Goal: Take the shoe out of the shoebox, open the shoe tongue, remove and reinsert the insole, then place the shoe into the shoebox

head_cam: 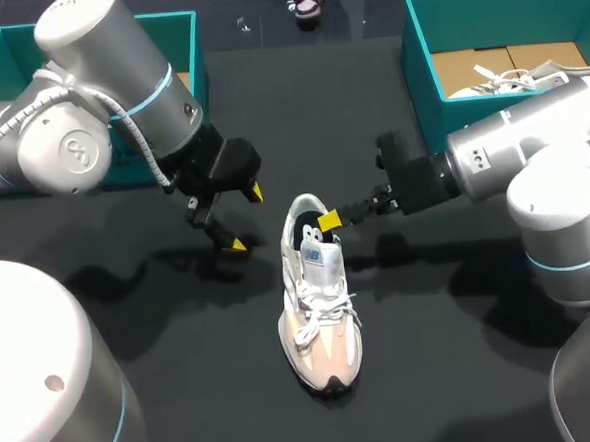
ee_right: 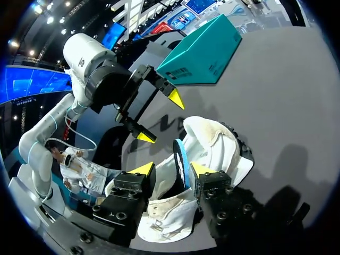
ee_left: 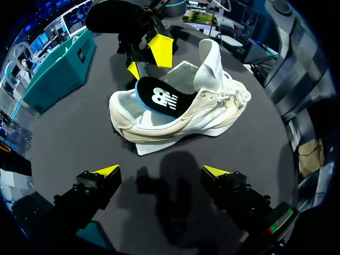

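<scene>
A white and peach shoe [head_cam: 321, 320] lies on the dark table between my arms, toe towards the front. Its black insole [ee_left: 159, 98] with a blue edge sticks up out of the heel opening. My right gripper [ee_right: 171, 169] is at that opening, fingers apart, with the insole's blue edge [ee_right: 179, 159] standing between them and a gap on at least one side. My left gripper [head_cam: 247, 219] hangs open just left of the heel, holding nothing. In the left wrist view the shoe [ee_left: 212, 114] rests ahead of the left gripper [ee_left: 161, 171].
A teal shoebox [head_cam: 178, 33] stands at the back left behind my left arm. A second teal box [head_cam: 421, 63] at the back right holds cardboard and white laces [head_cam: 497, 76]. Bare table lies in front of the shoe.
</scene>
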